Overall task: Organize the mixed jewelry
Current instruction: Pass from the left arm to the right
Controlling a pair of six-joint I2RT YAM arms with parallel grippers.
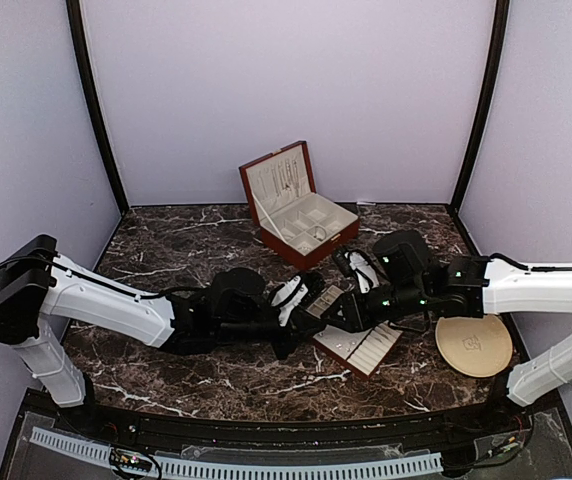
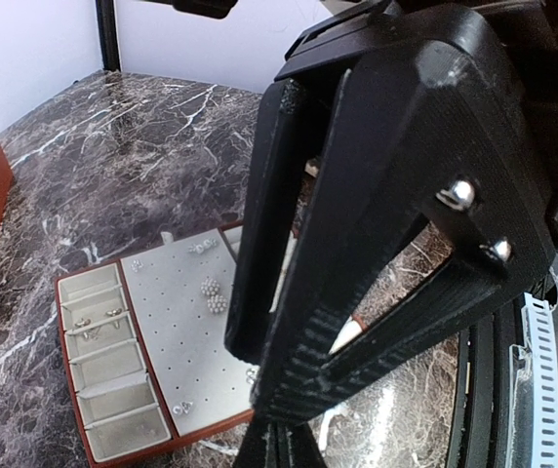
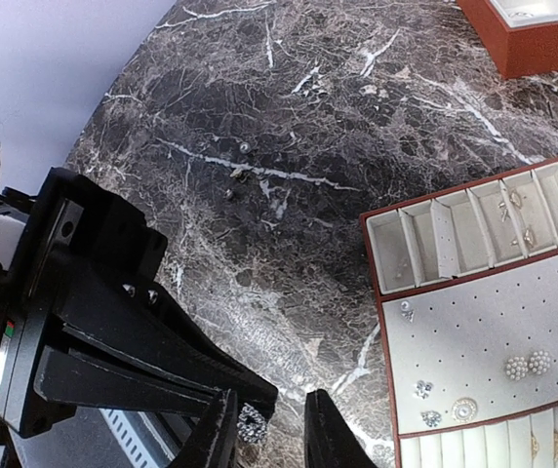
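Right claw (image 3: 269, 434): parted; sparkly stud (image 3: 252, 424) in gap, 6 o'clock. Left claw (image 1: 301, 297): shut. Advised: centre stud, close gently, avoid flicking across desk (image 3: 259, 146).

middle is jammed: left gripper (image 1: 311, 300) and right gripper (image 3: 269, 429) crowd together at the flat tray's (image 1: 361, 350) left end. open wooden box (image 1: 296, 205) blocks back centre, plate (image 1: 474, 345) sits front right. back-left marble (image 1: 166, 235) looks passable. a few jewelry specks (image 3: 245, 146) dot the stone elsewhere.
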